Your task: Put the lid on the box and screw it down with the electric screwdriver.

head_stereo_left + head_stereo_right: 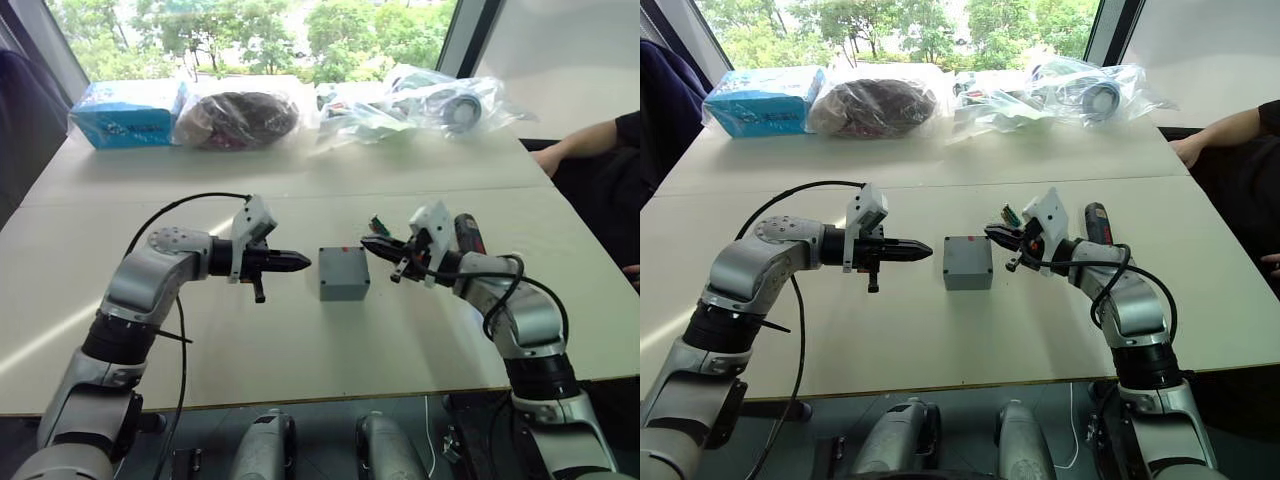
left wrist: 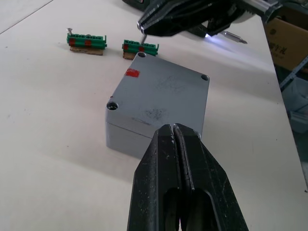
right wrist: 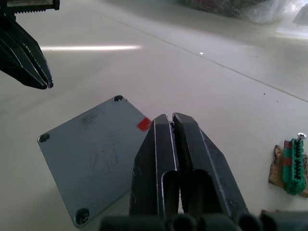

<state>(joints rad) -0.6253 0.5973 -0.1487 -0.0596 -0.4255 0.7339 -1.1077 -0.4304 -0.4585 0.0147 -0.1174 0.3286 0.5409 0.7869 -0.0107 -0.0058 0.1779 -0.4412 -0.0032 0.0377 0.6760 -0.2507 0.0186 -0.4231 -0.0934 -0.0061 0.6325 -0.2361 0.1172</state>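
The grey lid [image 2: 159, 91] sits flat on the grey box [image 1: 344, 275] at mid-table, with open screw holes at its corners and a red mark near one corner. My left gripper [image 1: 306, 263] is shut and empty, pointing at the box's left side from a short gap. At the box's far right corner hovers my right gripper [image 1: 366, 243], shut on a small screw [image 2: 141, 33] that hangs just above a corner hole. The black electric screwdriver [image 1: 468, 235] lies on the table behind my right wrist, its tip light on.
Two small green parts [image 2: 86, 41] lie just beyond the box. Plastic bags [image 1: 440, 100] and a blue package [image 1: 130, 112] line the table's far side. A person's arm [image 1: 590, 140] rests at the far right edge.
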